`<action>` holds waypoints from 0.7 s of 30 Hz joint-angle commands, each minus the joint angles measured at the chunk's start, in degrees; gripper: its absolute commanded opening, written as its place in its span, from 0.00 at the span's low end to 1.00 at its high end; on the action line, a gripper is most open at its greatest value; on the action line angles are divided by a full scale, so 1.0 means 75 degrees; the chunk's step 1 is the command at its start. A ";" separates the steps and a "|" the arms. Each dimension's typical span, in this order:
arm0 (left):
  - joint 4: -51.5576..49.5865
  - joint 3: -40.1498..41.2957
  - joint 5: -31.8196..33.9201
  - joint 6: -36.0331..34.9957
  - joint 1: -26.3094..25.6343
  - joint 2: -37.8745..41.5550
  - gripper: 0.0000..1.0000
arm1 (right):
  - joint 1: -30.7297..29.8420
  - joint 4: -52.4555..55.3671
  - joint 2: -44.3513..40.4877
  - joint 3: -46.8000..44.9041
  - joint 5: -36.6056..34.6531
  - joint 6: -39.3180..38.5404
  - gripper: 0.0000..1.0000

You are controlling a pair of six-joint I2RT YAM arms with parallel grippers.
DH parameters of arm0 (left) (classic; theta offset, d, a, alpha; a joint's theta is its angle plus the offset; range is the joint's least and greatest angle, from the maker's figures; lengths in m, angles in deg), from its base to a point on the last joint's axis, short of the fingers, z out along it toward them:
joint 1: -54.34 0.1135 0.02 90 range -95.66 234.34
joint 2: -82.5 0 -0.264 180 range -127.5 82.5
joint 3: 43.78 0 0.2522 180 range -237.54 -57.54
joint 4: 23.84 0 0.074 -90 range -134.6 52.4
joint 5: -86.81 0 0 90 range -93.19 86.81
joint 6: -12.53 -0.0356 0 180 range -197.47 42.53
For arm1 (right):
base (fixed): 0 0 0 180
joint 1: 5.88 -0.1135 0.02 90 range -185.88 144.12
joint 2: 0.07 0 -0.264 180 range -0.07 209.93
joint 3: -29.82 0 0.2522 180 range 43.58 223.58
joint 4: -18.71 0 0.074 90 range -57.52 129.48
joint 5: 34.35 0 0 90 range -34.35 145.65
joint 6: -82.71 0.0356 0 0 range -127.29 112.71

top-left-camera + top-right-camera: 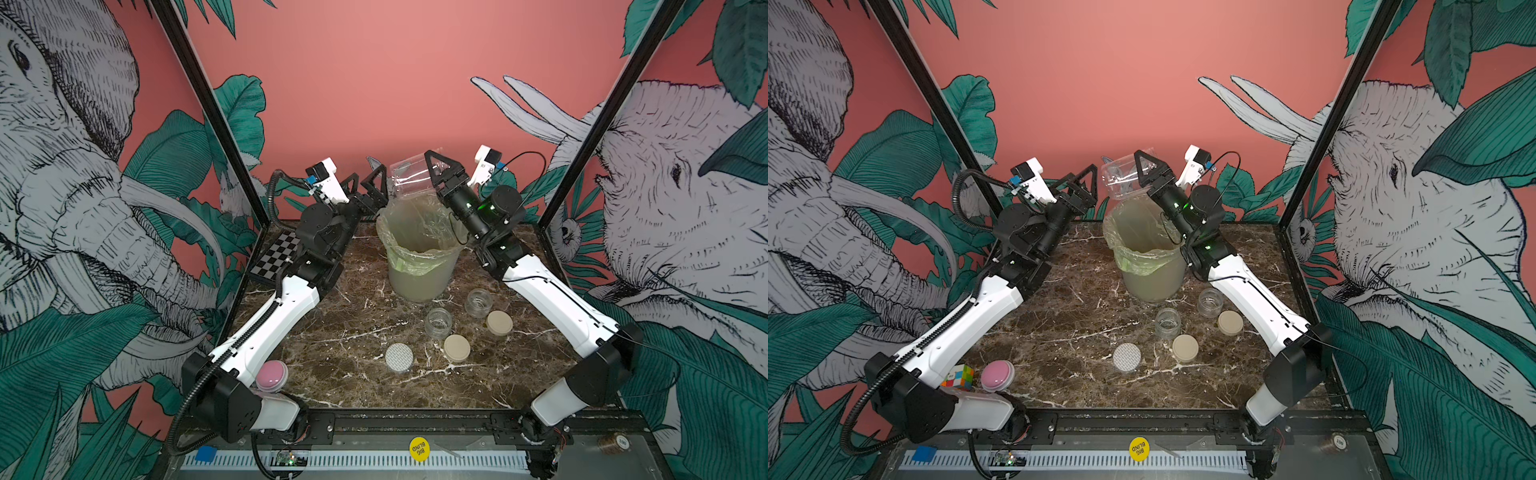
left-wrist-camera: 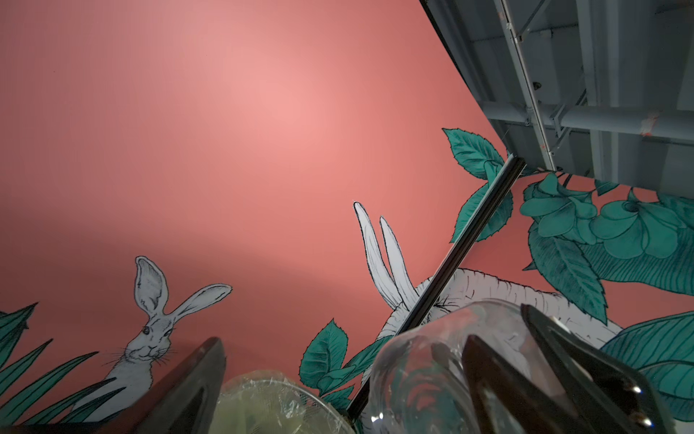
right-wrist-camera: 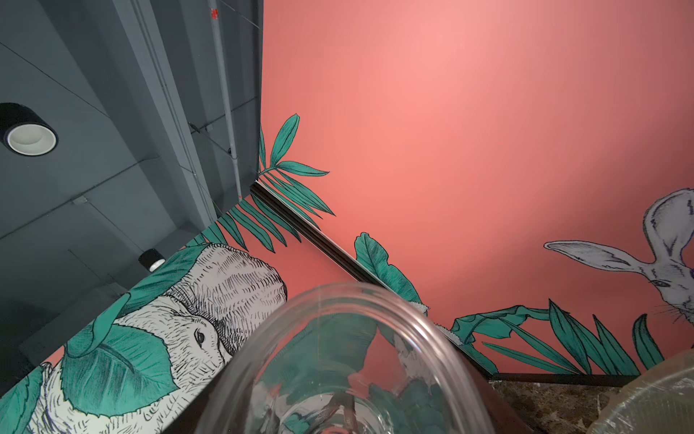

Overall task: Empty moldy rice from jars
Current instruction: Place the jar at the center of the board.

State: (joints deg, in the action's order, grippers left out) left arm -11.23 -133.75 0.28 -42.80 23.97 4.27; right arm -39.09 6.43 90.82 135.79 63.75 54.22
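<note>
No rice is seen in the tall jar (image 1: 409, 174): its walls are clear throughout, and the painted wall is seen through them in the right wrist view (image 3: 356, 357). It is judged that its contents have already been tipped out. The jar is held above the far rim of the bin (image 1: 415, 278), tipped well off upright, so that anything falling would land inside. It is grasped across its body by the right gripper (image 1: 436, 170), whose jaws are clenched on it. No grains can be made out in the bin, whose green-tinted bag (image 1: 390, 245) and cloudy wall hide the inside.

The left gripper (image 1: 365, 183) is raised just beside the jar, over the bin's left edge, with its jaws spread wide and nothing between them. It is presumably kept near to help or to stay clear.

On the table (image 1: 332, 332), in front of the bin, a squat jar (image 1: 438, 322) and a second squat jar (image 1: 478, 302) stand upright, uncovered and seemingly empty. A beige lid (image 1: 457, 348), another beige lid (image 1: 499, 322) and a dotted lid (image 1: 399, 356) lie flat near them, set aside so that the mouths are free. The emptying is judged nearly done.
</note>
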 commanded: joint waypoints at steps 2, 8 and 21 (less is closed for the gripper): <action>-0.0899 0.0097 0.0048 -0.0884 0.0054 0.0424 1.00 | 0.0022 0.0823 -0.0125 0.0716 0.0688 -0.0742 0.33; -0.1852 0.0382 0.0202 -0.1552 0.0121 0.0981 1.00 | 0.0066 0.2514 -0.0085 0.1393 0.1585 -0.2419 0.35; -0.3926 0.1335 0.0444 -0.1875 0.0450 0.2339 1.00 | 0.0104 0.5654 0.0227 0.2239 0.3163 -0.5299 0.36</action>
State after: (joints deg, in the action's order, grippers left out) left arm -34.91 -125.14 2.07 -55.30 26.84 19.48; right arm -38.46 44.53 91.93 151.52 82.96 20.78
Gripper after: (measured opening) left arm 0.995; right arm 0.727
